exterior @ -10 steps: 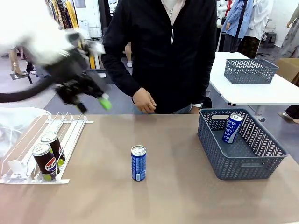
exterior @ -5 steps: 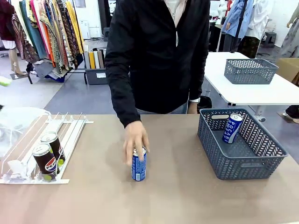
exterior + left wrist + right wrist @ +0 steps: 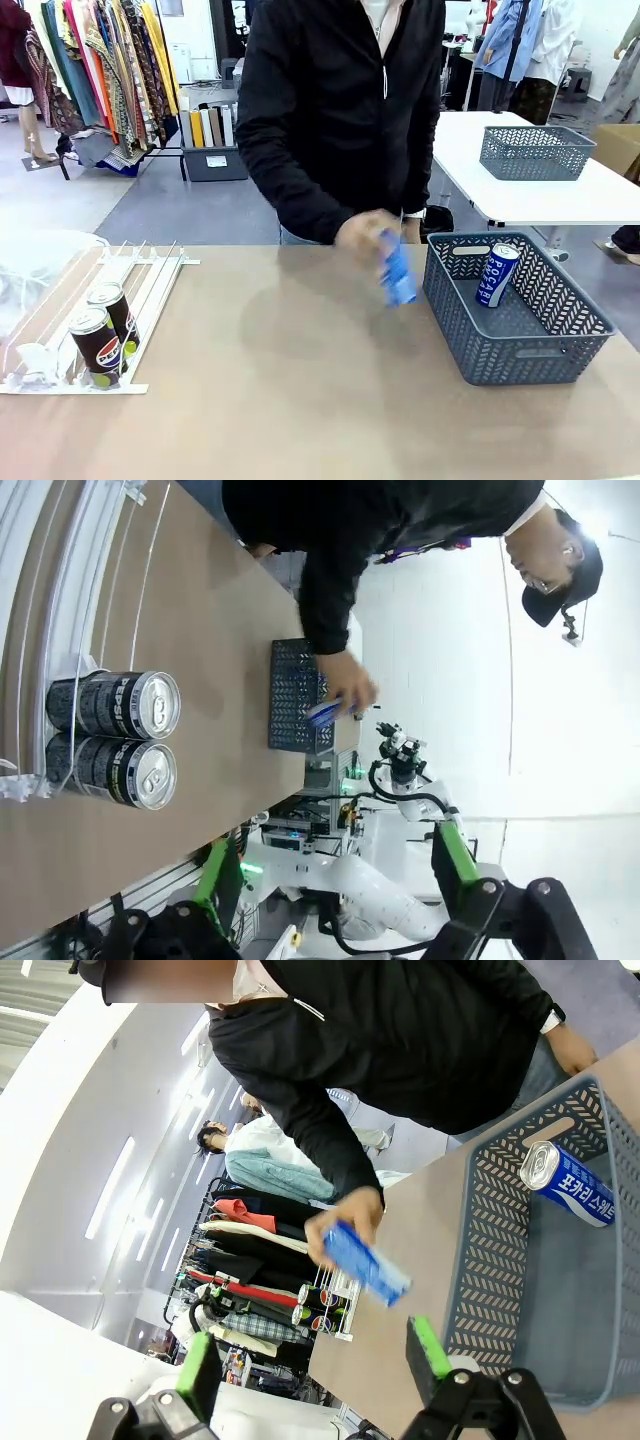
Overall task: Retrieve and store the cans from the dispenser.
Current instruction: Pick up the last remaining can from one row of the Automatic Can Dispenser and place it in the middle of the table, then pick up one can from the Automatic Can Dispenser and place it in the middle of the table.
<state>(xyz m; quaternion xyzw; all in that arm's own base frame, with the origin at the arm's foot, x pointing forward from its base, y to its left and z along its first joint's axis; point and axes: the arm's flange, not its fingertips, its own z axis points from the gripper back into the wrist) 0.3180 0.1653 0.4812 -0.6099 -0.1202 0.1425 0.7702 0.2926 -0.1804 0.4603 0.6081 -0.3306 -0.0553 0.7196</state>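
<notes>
Two black Pepsi cans [image 3: 98, 345] [image 3: 116, 309] stand at the low end of the white dispenser [image 3: 150, 290] on the table's left. A person's hand holds a blue can [image 3: 398, 275] tilted in the air just left of the grey basket [image 3: 515, 362]. Another blue can [image 3: 497, 274] leans inside that basket. My left gripper [image 3: 335, 880] is open and empty, well back from the two black cans [image 3: 115, 738] and the dispenser rails [image 3: 55, 570]. My right gripper [image 3: 312, 1360] is open and empty too, facing the held blue can [image 3: 365, 1260] and the basket [image 3: 490, 1250].
A second grey basket [image 3: 535, 152] sits on a white table behind the person. Crumpled clear plastic [image 3: 30, 265] lies left of the dispenser. The person's body stands at the table's far edge. Bare brown tabletop [image 3: 300, 380] stretches between dispenser and basket.
My left arm swung out of the front view to the left. The person's hand took the blue can from the middle of the table and carried it up and right toward the basket.
</notes>
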